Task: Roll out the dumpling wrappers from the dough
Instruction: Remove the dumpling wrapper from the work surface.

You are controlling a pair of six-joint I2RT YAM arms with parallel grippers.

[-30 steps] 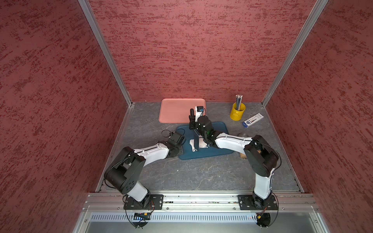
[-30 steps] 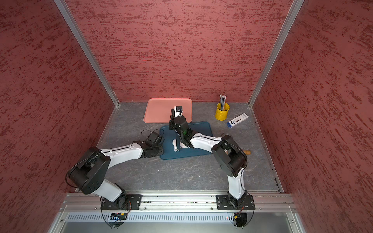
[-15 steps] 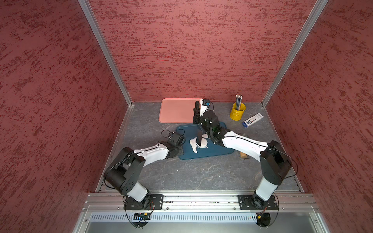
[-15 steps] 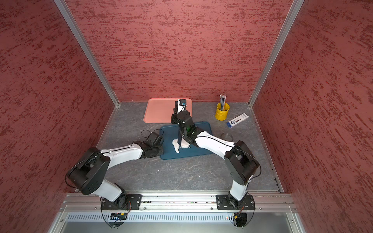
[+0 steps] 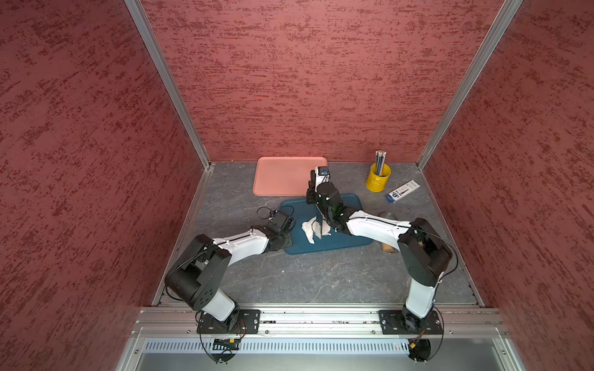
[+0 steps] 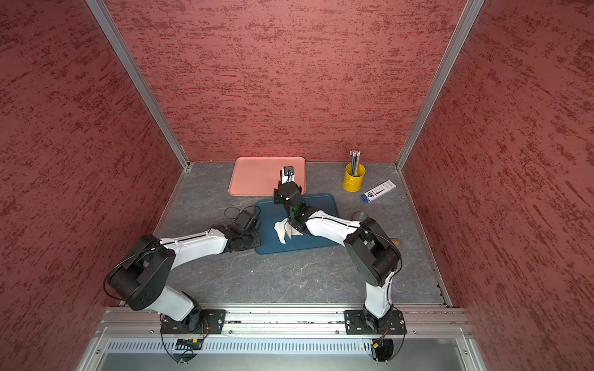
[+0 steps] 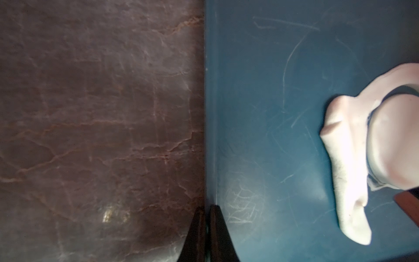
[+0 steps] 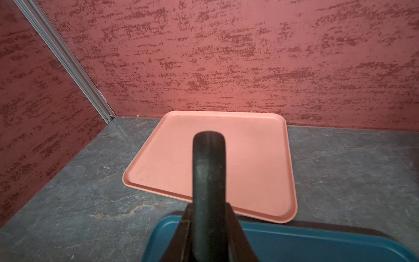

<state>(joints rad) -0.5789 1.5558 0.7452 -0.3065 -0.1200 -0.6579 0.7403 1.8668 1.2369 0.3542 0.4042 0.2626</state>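
Note:
The dough (image 5: 308, 229) (image 6: 280, 229) is an irregular white mass with a long tail, lying on the blue tray (image 5: 347, 202). In the left wrist view the dough (image 7: 347, 163) lies far from my fingers. A round, wrapper-like disc of dough shows beside it. My right gripper (image 5: 311, 192) (image 8: 208, 205) hangs above the tray's far side, shut on a dark tool handle (image 8: 208, 163). A thin dark blade (image 5: 319, 226) stands on the dough below that wrist. My left gripper (image 5: 284, 239) (image 7: 205, 207) is shut and holds nothing, its tips at the tray's left rim.
An empty pink tray (image 5: 283, 176) (image 8: 249, 158) lies at the back, just beyond the blue tray. A yellow cup (image 5: 377, 181) of pencils and a small white box (image 5: 402, 191) stand at the back right. A brown wooden end (image 5: 387, 248) peeks out beside the right arm.
The right arm's elbow swung out to the right and partly back, with the tool still held. More of the dough shows, spread wider. The left arm has not moved.

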